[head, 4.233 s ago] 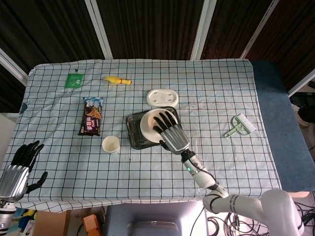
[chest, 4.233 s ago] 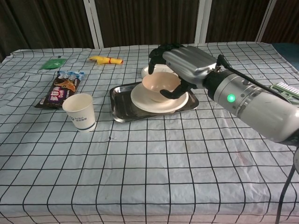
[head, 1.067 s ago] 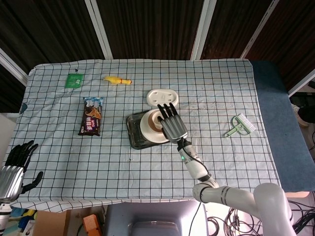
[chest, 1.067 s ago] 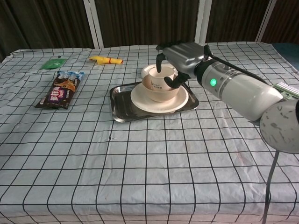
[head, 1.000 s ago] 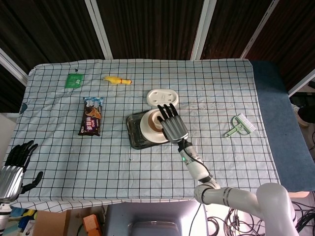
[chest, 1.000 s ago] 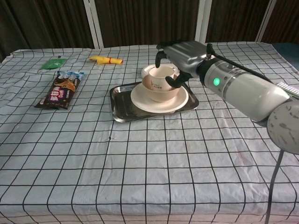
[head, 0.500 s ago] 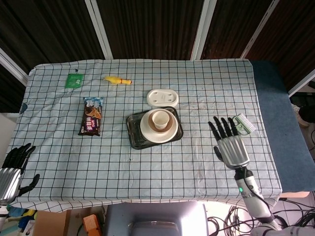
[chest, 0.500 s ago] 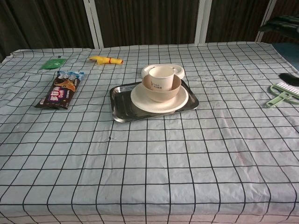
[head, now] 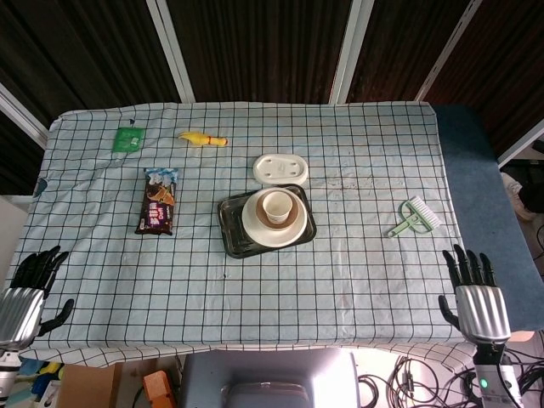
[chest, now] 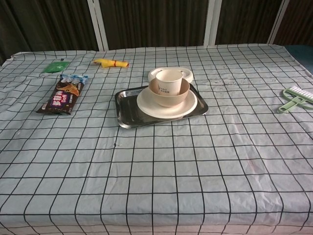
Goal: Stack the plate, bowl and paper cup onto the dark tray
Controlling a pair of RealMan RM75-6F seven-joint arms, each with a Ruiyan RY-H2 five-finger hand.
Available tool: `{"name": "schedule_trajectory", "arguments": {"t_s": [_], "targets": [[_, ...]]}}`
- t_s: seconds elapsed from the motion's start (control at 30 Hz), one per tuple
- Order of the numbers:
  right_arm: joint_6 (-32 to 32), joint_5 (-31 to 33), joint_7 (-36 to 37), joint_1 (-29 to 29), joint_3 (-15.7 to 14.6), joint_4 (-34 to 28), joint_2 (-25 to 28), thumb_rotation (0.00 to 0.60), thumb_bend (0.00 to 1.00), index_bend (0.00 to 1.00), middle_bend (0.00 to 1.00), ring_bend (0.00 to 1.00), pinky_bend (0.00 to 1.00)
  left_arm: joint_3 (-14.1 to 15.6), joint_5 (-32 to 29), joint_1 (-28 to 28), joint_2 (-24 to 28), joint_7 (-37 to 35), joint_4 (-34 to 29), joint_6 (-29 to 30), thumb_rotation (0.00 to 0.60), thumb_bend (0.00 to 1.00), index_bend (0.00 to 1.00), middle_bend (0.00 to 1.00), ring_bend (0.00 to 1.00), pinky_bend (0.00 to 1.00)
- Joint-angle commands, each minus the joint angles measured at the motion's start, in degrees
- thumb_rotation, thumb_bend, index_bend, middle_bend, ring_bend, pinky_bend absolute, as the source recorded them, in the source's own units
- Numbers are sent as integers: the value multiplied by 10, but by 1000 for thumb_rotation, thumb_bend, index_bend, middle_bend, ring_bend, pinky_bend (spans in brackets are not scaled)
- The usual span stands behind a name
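Your paper cup (chest: pixel 168 81) sits in the bowl (chest: pixel 169 97) on the plate (chest: pixel 190 104) on the dark tray (chest: pixel 128 108) mid-table, while your left hand (head: pixel 24 293) and right hand (head: pixel 478 297) hang at the near corners, fingers spread, holding nothing.

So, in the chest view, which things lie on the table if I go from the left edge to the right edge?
Green packet → snack wrapper → yellow toy → dark tray carrying the plate, bowl and paper cup → green brush.
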Motion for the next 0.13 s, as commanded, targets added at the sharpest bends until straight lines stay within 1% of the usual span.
{"name": "schedule_trajectory", "arguments": {"t_s": [0.03,0.13], "targets": [[-14,-10,8,-9,7,-7,7,600,314,0,0,0,0,-2,-4,-1,-1,1,0,-2,600,374,0,0,0,18],[-18,-15,10,-14,11,-7,10,600,314,0,0,0,0,-2,-3,-1,-1,0,0,0,600,373,0,0,0,17]]}}
